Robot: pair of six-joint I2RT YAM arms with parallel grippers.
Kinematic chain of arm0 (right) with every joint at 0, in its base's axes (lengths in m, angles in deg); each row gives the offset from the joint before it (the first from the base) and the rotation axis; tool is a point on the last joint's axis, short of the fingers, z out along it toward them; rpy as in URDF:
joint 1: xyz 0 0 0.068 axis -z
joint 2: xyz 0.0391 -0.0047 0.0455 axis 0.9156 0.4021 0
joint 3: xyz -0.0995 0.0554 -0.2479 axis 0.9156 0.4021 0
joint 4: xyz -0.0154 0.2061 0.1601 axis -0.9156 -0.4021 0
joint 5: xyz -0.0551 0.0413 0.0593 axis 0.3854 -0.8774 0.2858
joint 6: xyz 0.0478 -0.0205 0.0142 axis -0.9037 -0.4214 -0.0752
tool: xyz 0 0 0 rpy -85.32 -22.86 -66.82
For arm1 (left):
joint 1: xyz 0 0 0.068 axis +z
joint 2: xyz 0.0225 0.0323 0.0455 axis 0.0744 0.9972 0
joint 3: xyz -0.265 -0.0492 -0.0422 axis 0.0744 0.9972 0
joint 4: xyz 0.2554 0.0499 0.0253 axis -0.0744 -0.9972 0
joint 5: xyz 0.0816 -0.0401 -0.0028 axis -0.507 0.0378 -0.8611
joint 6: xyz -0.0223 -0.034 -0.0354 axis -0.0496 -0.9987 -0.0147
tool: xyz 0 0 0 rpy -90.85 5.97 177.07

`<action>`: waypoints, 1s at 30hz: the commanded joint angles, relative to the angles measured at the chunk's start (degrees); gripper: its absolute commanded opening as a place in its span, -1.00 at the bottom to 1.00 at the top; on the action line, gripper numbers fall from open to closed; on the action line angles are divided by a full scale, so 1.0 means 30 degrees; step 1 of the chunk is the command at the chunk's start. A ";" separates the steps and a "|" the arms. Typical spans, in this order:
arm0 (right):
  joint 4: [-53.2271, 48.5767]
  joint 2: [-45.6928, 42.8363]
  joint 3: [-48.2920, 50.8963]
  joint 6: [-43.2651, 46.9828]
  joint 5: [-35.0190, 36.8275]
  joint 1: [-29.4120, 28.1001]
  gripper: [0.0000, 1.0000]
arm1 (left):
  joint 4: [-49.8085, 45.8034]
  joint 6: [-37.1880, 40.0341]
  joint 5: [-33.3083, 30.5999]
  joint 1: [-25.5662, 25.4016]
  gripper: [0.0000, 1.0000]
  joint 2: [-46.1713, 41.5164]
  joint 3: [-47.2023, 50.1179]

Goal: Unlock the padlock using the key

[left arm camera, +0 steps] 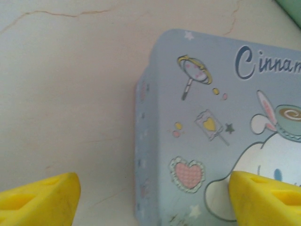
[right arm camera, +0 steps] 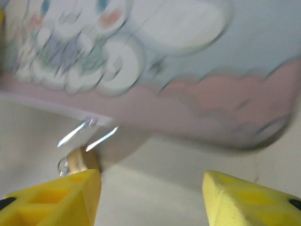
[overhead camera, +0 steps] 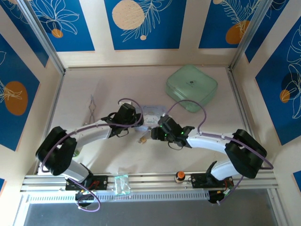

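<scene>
The padlock (right arm camera: pixel 83 159) is a tiny brass body with a thin silver shackle (right arm camera: pixel 87 133), lying on the table beside the blue cartoon tin (right arm camera: pixel 197 61). In the top view the padlock (overhead camera: pixel 141 140) sits just in front of the tin (overhead camera: pixel 153 114). My right gripper (right arm camera: pixel 150 197) is open, and its left finger (right arm camera: pixel 56 197) is right next to the padlock body. My left gripper (left arm camera: pixel 153 202) is open over the tin's (left arm camera: pixel 221 127) left corner, with bare table under its left finger. I cannot make out the key; a small silvery ring (right arm camera: pixel 63 165) shows at the padlock's end.
Silver forceps (overhead camera: pixel 92 108) lie at the left of the table. A pale green lidded box (overhead camera: pixel 191 87) stands at the back right. On the front rail (overhead camera: pixel 155 178) lie a clear packet (overhead camera: pixel 121 183) and a small orange-topped object (overhead camera: pixel 179 176). Walls enclose the table.
</scene>
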 commanded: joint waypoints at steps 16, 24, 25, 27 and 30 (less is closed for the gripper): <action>-0.2165 0.5854 -0.5505 0.1404 0.2809 -0.3213 0.18 | 0.0179 -0.0710 -0.0777 0.0153 0.80 0.0459 -0.0319; -0.2520 0.7252 -0.6300 0.0538 0.2808 -0.3263 0.15 | -0.0185 -0.0638 -0.1021 0.0157 0.80 0.0689 -0.0407; -0.3152 0.7538 -0.6705 0.0481 0.3163 -0.3346 0.12 | -0.0228 -0.0624 -0.1050 0.0155 0.80 0.0747 -0.0407; -0.4542 0.7977 -0.7330 -0.0019 0.3916 -0.3557 0.04 | -0.0288 -0.0624 -0.1065 0.0155 0.80 0.0819 -0.0464; -0.5411 0.7836 -0.7186 -0.0858 0.4366 -0.3855 0.00 | -0.0342 -0.0609 -0.1105 0.0153 0.80 0.0792 -0.0495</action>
